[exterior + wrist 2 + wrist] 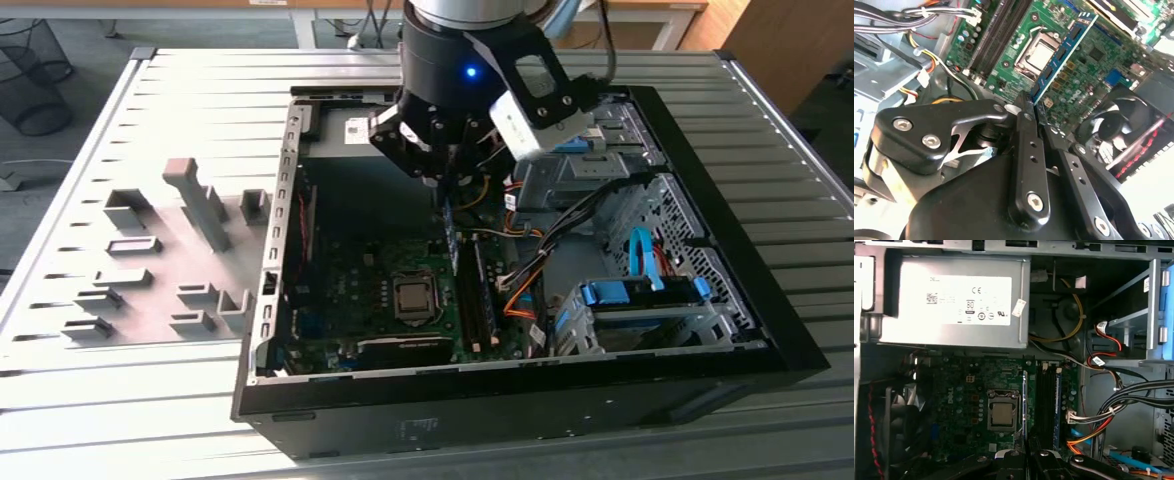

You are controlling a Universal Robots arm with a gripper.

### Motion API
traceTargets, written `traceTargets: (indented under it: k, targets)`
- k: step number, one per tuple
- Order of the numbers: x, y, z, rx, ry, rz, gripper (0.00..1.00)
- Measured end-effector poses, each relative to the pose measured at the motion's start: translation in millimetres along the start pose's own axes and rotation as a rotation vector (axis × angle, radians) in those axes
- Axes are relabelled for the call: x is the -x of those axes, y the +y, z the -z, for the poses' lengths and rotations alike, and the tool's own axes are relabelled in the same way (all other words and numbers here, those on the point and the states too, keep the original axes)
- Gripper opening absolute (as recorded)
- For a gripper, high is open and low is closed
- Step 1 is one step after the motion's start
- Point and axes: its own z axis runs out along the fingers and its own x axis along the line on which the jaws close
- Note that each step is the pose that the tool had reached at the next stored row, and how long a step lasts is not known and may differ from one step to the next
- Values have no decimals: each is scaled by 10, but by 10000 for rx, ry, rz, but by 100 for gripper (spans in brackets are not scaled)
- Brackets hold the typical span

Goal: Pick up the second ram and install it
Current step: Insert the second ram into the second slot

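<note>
An open black computer case [747, 330] lies on its side on a table [120, 400] of pale grey slatted metal, and everything else sits around that case. On the table toward the exterior view's left of the case stand several gray fixture blocks [200, 205]. Beyond the table's far edge from the case there is a wire waste basket [34, 60] on a grey floor, along with wooden furniture.

The arm reaches down into the case, and the gripper [1031, 107] hangs above the green motherboard [969, 405] at the case's bottom. Its two black fingers [1024, 150] are pinched together on the end of the second ram [1061, 52], a thin blue-green stick with dark chips, held edge-on over the board between the square silver socket [1002, 414] and the dark memory slots [1046, 405]. In the first wrist view the stick [1024, 402] appears as a narrow blue line just beside the socket. A silver power supply [954, 302] fills one end of the case, a black fan [1126, 125] sits at the board's side, and bundled cables [1119, 410] run past the slots.
</note>
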Motion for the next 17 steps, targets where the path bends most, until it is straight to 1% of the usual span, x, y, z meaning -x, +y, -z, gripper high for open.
traceTargets:
  k: [3, 6, 12, 15, 17]
  targets:
    - [89, -1, -28, -1, 0, -6, 14]
    - [145, -2, -68, -3, 1, -56, 14]
    - [209, -3, -160, -2, 1, -175, 14]
    - [223, -4, -216, -3, 2, -171, 14]
    - [223, -5, -244, -3, 2, 43, 14]
